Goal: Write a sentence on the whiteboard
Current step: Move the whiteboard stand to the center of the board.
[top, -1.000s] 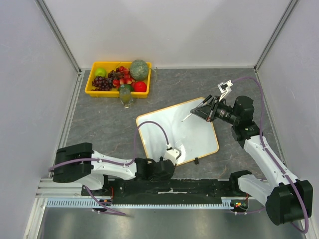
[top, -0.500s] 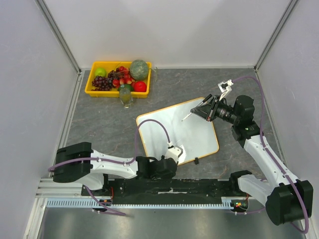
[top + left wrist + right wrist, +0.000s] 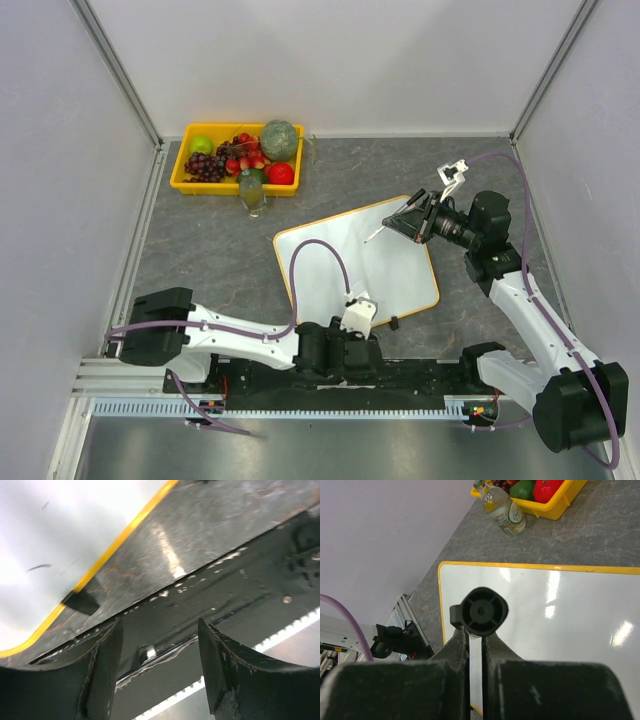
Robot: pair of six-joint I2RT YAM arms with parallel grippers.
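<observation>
On mottled grey tabletop (image 3: pixel 200 240), glossy yellow-rimmed whiteboard (image 3: pixel 395 275), round-capped marker (image 3: pixel 480 611)

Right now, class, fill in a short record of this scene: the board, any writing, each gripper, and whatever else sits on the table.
whiteboard: flat on the table, turned at an angle, orange-yellow frame
writing: no readable words; only faint dark strokes in the left wrist view
right gripper: shut on a marker, tip over the board's far right part; contact cannot be told
left gripper: open, empty, off the board near its black clip
other items: yellow tray of fruit, bottle beside it, far left
</observation>
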